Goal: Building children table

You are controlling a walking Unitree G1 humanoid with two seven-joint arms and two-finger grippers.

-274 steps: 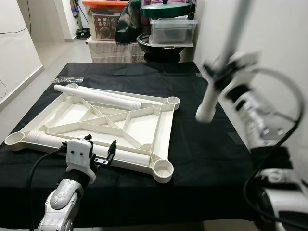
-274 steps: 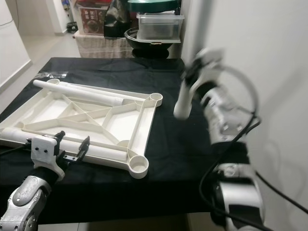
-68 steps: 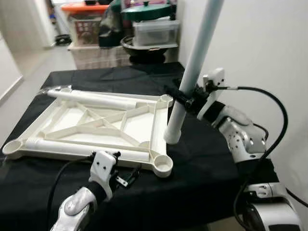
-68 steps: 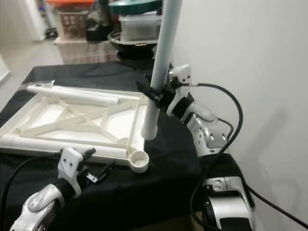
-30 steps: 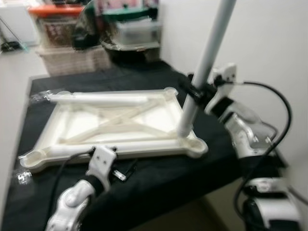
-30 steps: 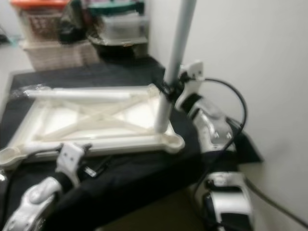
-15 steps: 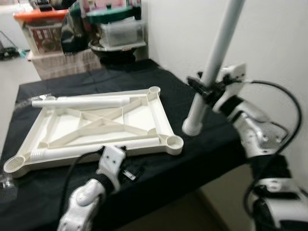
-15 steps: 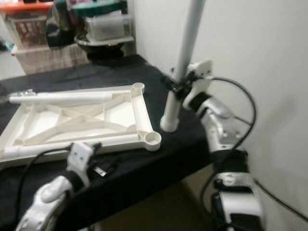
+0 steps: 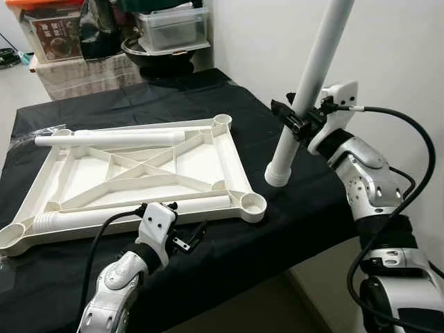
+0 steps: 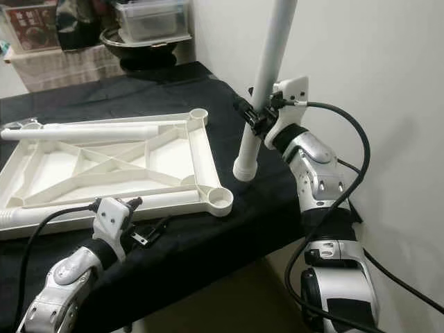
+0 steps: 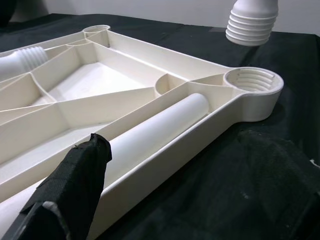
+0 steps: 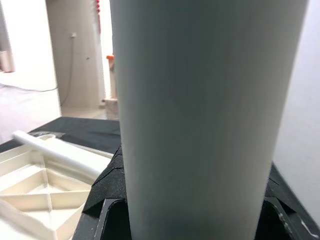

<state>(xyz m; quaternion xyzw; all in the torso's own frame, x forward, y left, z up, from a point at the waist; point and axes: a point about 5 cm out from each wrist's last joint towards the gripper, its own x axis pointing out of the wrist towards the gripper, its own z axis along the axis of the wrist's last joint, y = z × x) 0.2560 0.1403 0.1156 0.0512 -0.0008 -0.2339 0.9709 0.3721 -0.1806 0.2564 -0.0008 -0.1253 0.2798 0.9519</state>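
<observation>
The right claw is pinching a white table leg partway up its length, its black fingers wrapped against the tube on both sides. The leg stands nearly upright, leaning a little away from the robot's left, and its ribbed threaded end hangs just below the claw, above the black cloth of the bench.

The white tabletop lies upside down on the bench, to the left of the right claw. Its nearest threaded corner socket sits below and to the left of the leg's end, close but apart from it; in the left wrist view the ribbed end floats just beyond that socket. Half a second ago the leg's end was in much the same place beside this corner, while a second ago it hung over the frame just inside the corner.

Three more legs lie in the tabletop: two along the far edge, one along the near edge.

The left claw hovers low at the near edge of the bench, just in front of the near leg, spread with nothing between its fingers. It is placed as it was half a second ago. The whole scene has shifted between pictures, so the camera has moved.
</observation>
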